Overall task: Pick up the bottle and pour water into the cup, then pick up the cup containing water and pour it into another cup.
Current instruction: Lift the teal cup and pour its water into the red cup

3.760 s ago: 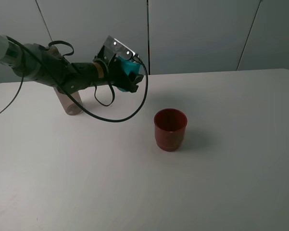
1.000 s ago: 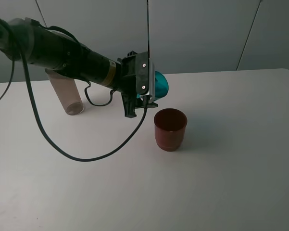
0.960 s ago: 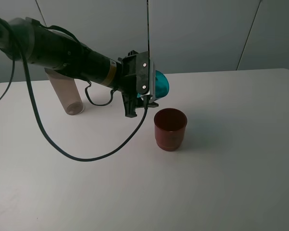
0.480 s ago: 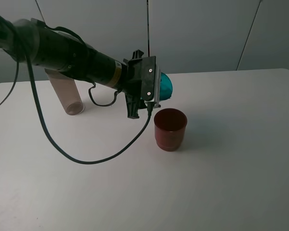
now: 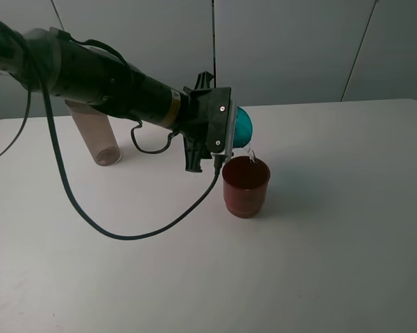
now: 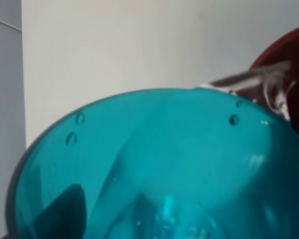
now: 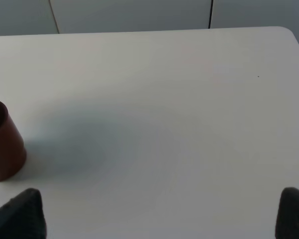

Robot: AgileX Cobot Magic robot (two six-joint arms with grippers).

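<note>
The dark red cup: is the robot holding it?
No, the dark red cup stands free on the table; the left hand grips the teal cup above it.

— How does the left claw [image 5: 224, 135] sit on the teal cup [image 5: 243, 125]?
— Can't tell from above: the wrist housing [image 5: 218, 128] hides its fingers and most of the cup. Up close the teal cup [image 6: 159, 169] overflows the frame, and a dark shape behind its wall is too blurred to name.
— The red cup [image 5: 245, 186]?
— The frame edge cuts it off in both wrist views. The water [image 5: 252, 154] level inside is unreadable.
— And the bottle [image 5: 97, 139]?
— The neck is hidden behind the arm [image 5: 90, 73].
— The right claw [image 7: 156, 214]?
— Just two blurred fingertips [image 7: 20, 214], cropped at the edge.
</note>
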